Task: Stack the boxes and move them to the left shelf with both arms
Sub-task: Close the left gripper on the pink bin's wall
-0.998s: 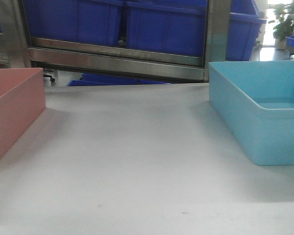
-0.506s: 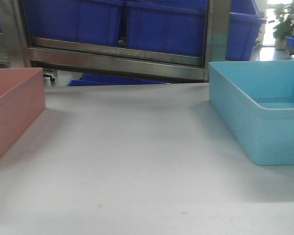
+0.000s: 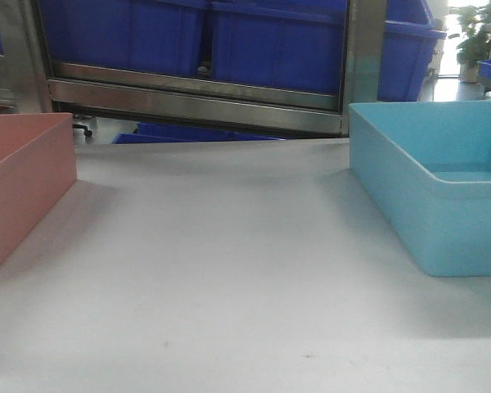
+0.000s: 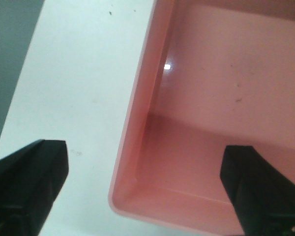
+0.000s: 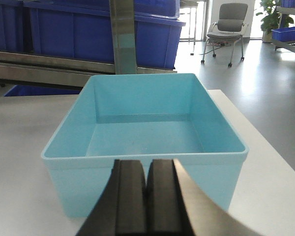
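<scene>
The left claw (image 4: 145, 160) hangs released and wide over a corner of the pink bin (image 4: 211, 98), one finger above the desk (image 4: 83, 73) outside it and the other above its floor, so one of its side walls runs between them. To do this grasp well, I judge it should drop straight until that wall sits deep between the pads, then close squarely on the rim, away from the rounded corner, so the bin lifts level. How high the claw hangs above the pink bin cannot be told, and only this corner shows. To the pink bin's right, well apart on the same desk, the right claw (image 5: 147, 169) is clenched on nothing, pads pressed together, facing the blue bin (image 5: 142, 132); it must open before it can take a wall. The front view cuts off both bins and shows neither arm. Beyond the pink bin a steel rack (image 3: 196, 94) carries dark crates (image 3: 270, 49); no rollers show, so whether it is the goal is unclear.
</scene>
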Robot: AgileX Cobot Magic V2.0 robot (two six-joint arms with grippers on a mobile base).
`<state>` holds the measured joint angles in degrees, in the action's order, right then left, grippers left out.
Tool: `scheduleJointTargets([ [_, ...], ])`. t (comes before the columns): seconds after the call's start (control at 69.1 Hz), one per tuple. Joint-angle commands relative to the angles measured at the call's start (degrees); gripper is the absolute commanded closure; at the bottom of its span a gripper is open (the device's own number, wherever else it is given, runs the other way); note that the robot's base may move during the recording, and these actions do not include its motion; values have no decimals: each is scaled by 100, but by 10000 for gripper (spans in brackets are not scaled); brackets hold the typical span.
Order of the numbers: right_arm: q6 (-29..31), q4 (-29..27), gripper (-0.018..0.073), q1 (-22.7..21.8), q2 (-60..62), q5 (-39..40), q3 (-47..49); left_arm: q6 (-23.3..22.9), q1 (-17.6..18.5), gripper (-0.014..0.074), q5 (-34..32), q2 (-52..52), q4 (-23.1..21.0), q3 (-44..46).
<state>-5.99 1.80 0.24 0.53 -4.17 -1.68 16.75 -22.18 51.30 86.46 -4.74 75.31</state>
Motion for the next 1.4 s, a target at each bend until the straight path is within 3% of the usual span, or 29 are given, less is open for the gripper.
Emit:
scheduleJointTargets([
  [0.0,27,39,503,-30,113,531,134,583,-29,62,-402,265,-297,330],
  [0.159,27,39,503,-30,113,531,134,643,-17,62,-321,1124,-556,967],
  [0.405,27,39,503,-30,113,531,134,643,-17,62,-375,2049,-579,1790],
  [0.955,27,39,503,-30,113,531,134,643,-17,79,-353,2662,-478,1865],
  [1.157,27,39,503,-30,113,531,134,643,-17,259,-175,2662,-424,1865],
  [1.389,27,39,503,-30,113,531,134,643,-17,613,199,2662,-424,1865],
])
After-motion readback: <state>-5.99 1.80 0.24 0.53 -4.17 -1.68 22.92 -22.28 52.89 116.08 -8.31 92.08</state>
